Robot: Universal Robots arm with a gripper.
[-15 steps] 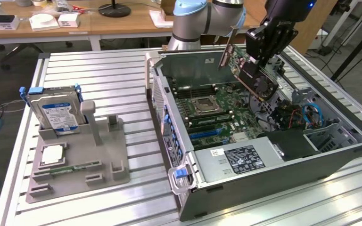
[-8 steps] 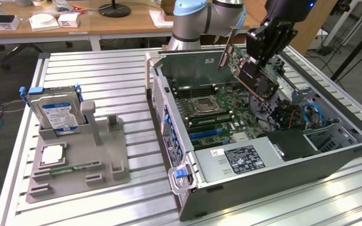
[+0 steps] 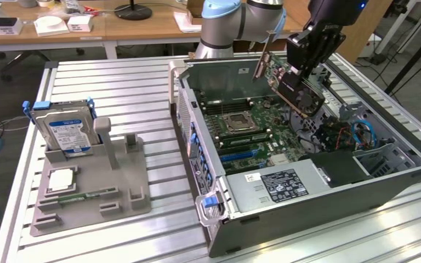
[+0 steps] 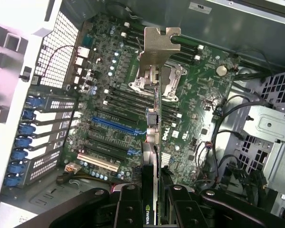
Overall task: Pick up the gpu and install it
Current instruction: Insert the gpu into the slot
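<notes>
pincer (image 3: 303,74): black fingers clamped on the gpu's upper edge | gpu (image 3: 293,94): thin flat dark board, pale bent-metal end bracket, tilted, hanging over the case's green motherboard (image 3: 249,137) | case (image 3: 306,211): open grey sheet-metal box | hidden: gpu's edge between the fingers

Count: one robot arm (image 3: 225,22), one gripper (image 3: 306,74), one gpu (image 3: 296,90). One open computer case (image 3: 386,181) contains one motherboard (image 3: 251,139), one processor socket (image 3: 238,123) and one power supply (image 3: 284,183). One slatted table (image 3: 123,82) carries one grey holder (image 3: 123,181), one hard drive (image 3: 66,131) and one memory stick (image 3: 86,195). Blue slot clips (image 4: 23,141): one row, exact number unclear.
</notes>
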